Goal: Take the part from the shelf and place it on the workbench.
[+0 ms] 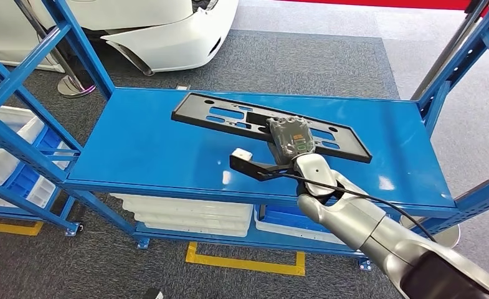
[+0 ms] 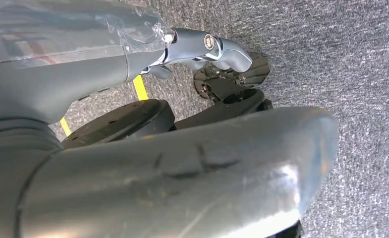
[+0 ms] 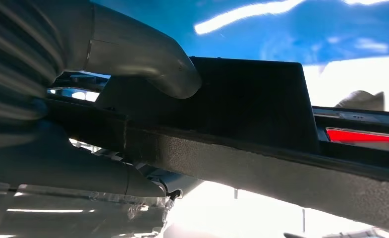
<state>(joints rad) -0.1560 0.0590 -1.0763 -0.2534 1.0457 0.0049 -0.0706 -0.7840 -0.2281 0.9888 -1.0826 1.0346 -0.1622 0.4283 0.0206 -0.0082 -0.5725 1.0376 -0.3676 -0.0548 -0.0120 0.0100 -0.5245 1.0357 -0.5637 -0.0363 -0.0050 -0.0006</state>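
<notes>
Part (image 1: pixel 257 167) gripped by right hand (image 1: pixel 289 140) over blue shelf (image 1: pixel 154 149).

1. The right hand (image 1: pixel 289 142) covers the middle of the long black part (image 1: pixel 229 117); its fingers lie underneath and cannot be seen.
2. In the right wrist view the black part (image 3: pixel 261 124) runs off the edge at 3 o'clock.
3. The white car (image 1: pixel 161 25) at 11 o'clock is cut off by the top edge.
4. White bins (image 1: pixel 192 215) below the blue shelf (image 1: pixel 154 156) are partly hidden by it.
</notes>
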